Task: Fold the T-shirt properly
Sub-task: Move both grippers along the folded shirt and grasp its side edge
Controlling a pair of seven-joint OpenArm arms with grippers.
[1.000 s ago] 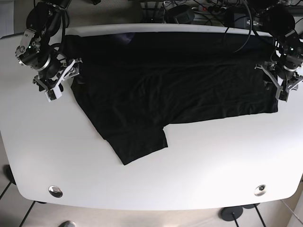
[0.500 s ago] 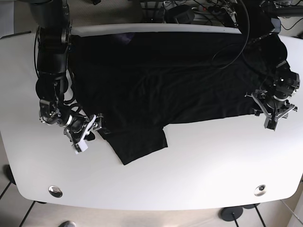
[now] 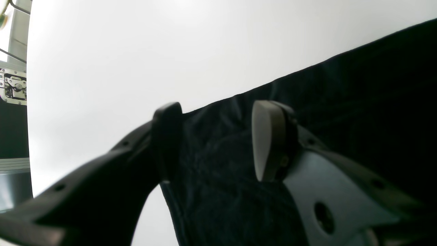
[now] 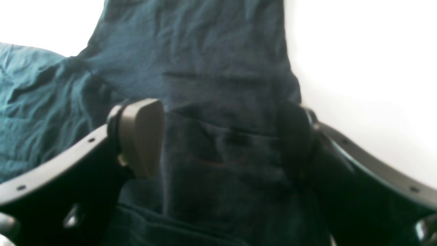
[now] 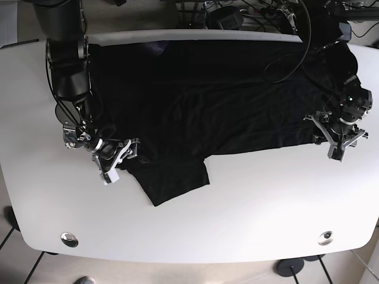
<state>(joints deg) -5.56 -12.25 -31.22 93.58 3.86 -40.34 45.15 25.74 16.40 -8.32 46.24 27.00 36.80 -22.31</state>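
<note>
On white table (image 5: pixel 249 207) we see black T-shirt (image 5: pixel 225 100) spread flat, wrinkled, sleeve pointing toward near edge. Since half second ago, right gripper (image 5: pixel 116 157) has crept onto shirt's side edge where sleeve meets body; left gripper (image 5: pixel 337 137) barely shifted at shirt's edge. Right fingers spread wide, left partly open, straddling cloth, nothing pinched.

Right arm reaches low, left gripper (image 3: pixel 218 140) partly open and right gripper (image 4: pixel 218 140) fingers spread.

White table (image 5: pixel 237 207), cables (image 5: pixel 249 12) beyond its far edge
</note>
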